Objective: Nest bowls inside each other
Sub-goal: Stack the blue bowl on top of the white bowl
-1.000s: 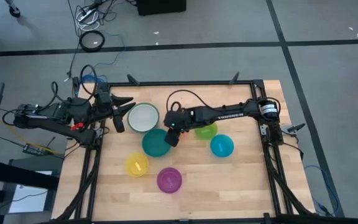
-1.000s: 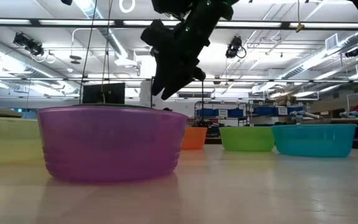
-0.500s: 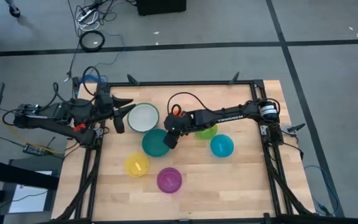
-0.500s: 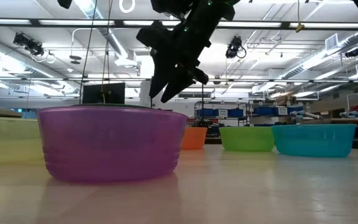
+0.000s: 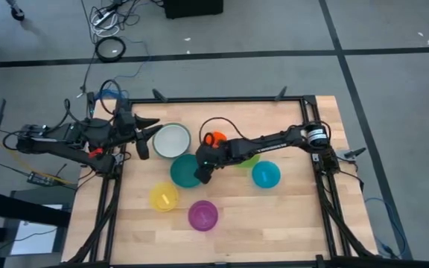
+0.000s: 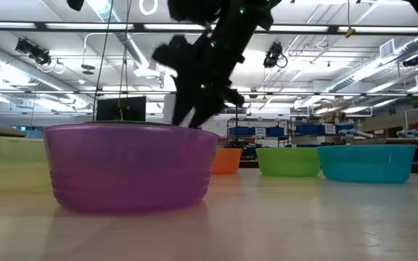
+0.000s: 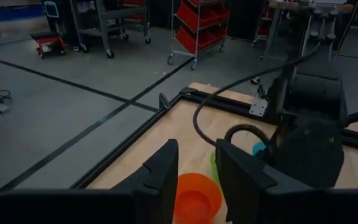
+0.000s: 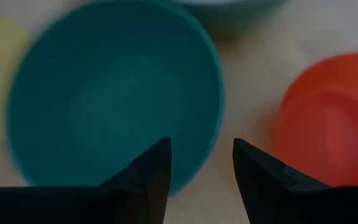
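Note:
Separate bowls stand on the wooden table: a teal bowl, an orange bowl, a lime green bowl partly under my right arm, a blue bowl, a yellow bowl, a purple bowl, and a white bowl with a sage green rim. My right gripper hangs open, slanting down over the teal bowl's right rim; its fingers stand on either side of that rim without touching. My left gripper waits open at the table's left edge, beside the white bowl.
A black frame borders the table. In the low view the purple bowl fills the foreground, with the orange, lime green and blue bowls behind. Bare wood lies at the near right.
My right gripper has sunk and gone toward the table's near left, over the teal bowl's right rim, rolling somewhat at the wrist. The orange bowl, which the arm partly hid before, now shows. No bowl has moved.

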### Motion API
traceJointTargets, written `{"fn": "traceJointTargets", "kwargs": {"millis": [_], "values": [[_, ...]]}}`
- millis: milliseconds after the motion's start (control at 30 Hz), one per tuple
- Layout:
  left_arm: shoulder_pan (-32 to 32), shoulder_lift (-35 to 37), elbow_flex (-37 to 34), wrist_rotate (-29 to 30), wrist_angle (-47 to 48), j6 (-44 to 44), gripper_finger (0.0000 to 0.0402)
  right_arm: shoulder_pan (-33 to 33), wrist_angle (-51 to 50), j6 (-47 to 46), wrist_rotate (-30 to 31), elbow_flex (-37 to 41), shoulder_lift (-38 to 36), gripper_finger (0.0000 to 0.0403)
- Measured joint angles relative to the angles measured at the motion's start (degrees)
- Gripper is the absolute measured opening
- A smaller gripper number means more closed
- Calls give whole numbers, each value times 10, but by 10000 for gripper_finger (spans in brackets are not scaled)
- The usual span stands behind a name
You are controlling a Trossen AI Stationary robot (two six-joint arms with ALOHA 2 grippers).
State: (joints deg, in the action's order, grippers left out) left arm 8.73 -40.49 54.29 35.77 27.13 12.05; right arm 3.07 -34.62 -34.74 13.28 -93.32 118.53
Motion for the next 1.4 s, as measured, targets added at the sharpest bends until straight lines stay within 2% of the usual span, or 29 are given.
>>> {"fn": "traceJointTargets", "kwargs": {"millis": [433,533,633,700,867,1033,1233,1400], "values": [[0,-3,0,0,17,2,117,-2,26,-3,-10,0,59,151],[0,-5,0,0,18,2,117,-3,40,-3,-10,-1,60,109],[0,-7,0,0,18,2,117,-3,37,5,-11,-3,58,34],[0,-8,0,0,18,2,117,-3,36,16,-15,-14,53,12],[0,-8,0,0,12,2,117,-2,27,62,-12,-83,43,4],[0,-8,0,0,-15,2,117,-26,46,128,20,-177,39,2],[0,-7,0,0,-64,2,117,-75,82,149,19,-181,41,1],[0,-7,0,0,-98,-11,117,-105,150,155,13,-146,42,1]]}}
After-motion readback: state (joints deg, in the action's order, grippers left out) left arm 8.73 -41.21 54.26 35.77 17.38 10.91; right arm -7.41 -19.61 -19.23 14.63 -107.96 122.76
